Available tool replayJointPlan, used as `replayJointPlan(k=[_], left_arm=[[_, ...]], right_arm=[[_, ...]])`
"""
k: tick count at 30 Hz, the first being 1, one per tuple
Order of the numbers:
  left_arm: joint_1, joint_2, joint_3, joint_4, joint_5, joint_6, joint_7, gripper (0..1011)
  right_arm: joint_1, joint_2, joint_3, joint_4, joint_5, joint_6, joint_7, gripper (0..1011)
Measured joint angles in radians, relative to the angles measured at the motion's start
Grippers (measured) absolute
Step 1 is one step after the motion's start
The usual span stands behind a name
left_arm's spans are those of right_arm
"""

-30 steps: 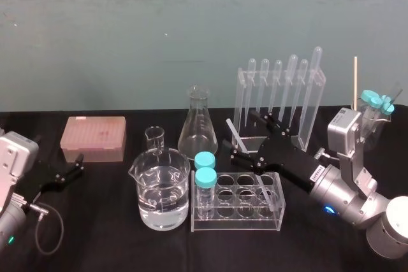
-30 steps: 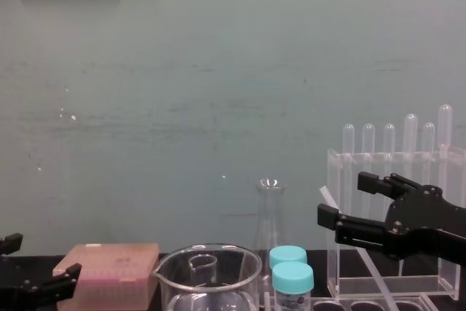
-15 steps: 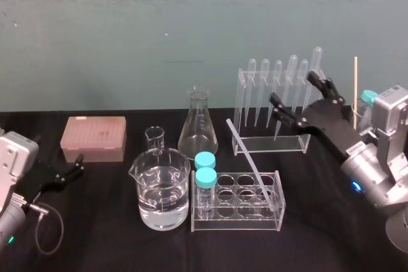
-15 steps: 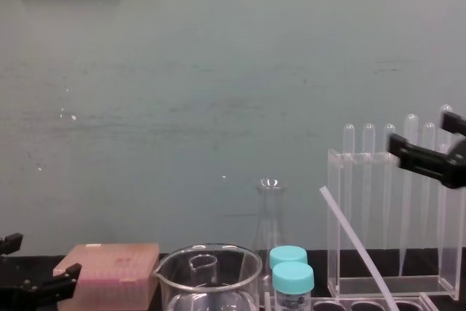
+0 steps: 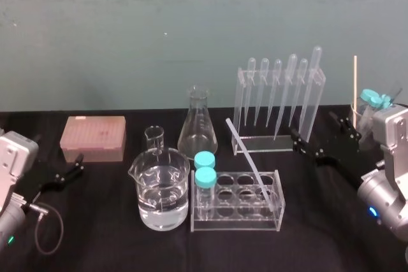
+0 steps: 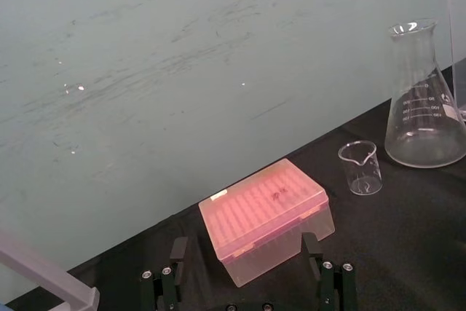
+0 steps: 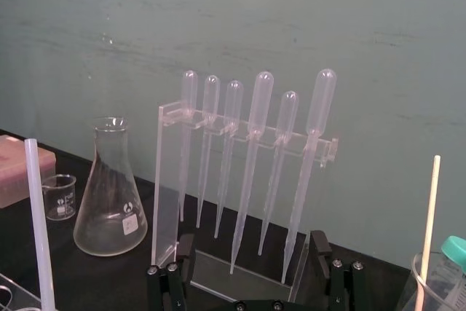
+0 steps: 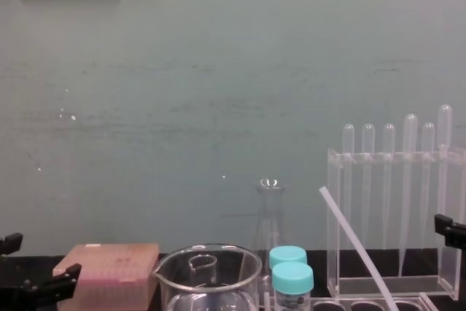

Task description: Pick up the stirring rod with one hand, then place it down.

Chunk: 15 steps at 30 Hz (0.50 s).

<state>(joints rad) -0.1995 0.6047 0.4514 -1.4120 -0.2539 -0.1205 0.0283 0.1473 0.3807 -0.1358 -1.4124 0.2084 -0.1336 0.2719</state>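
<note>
ALPHA BOT 2 AT THE LAB BENCH: The right tool (image 5: 317, 133) hangs wide open and empty over the right side of the bench (image 5: 108, 240), just in front of the right end of the dropper stand (image 5: 241, 103). The right wrist view shows its jaws far apart with nothing between them.

The stirring rod (image 5: 250, 160) is held by neither tool. It lies to the right tool's left and a little toward the near edge. It stands slanted in the clear tube rack (image 5: 236, 220). Its lower end sits in a hole at the rack's right end, and its long axis climbs leftward toward the far edge, so the top ends in front of the stand's left end. The right arm looks much the nearer of the two, and the bare upper half of the rod faces it. A fresh grip would likely have to meet that slant crosswise.

The left tool (image 5: 75, 167) is parked at the bench's left edge, also spread wide, facing a pink lidded box (image 5: 94, 138).

- **Rack:** two blue-capped vials (image 5: 205, 178) at its left end.
- **Large beaker (image 5: 162, 186):** clear liquid to roughly half.
- **Small beaker (image 5: 155, 137) and flask (image 5: 197, 128):** both look empty.
- **Stand:** six droppers.
- **Glass cup (image 5: 364, 116), far right corner:** a wooden stick (image 5: 356, 84) and blue-capped tubes.
</note>
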Motion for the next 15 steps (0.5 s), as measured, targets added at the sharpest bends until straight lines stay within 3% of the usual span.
replayJointPlan(k=[15], left_arm=[[0.0,0.0,0.0,0.0,0.0,0.0,0.0,1000]], right_arm=[[0.003,0.0,-0.003,0.0,0.003,-0.015,0.002,1003]])
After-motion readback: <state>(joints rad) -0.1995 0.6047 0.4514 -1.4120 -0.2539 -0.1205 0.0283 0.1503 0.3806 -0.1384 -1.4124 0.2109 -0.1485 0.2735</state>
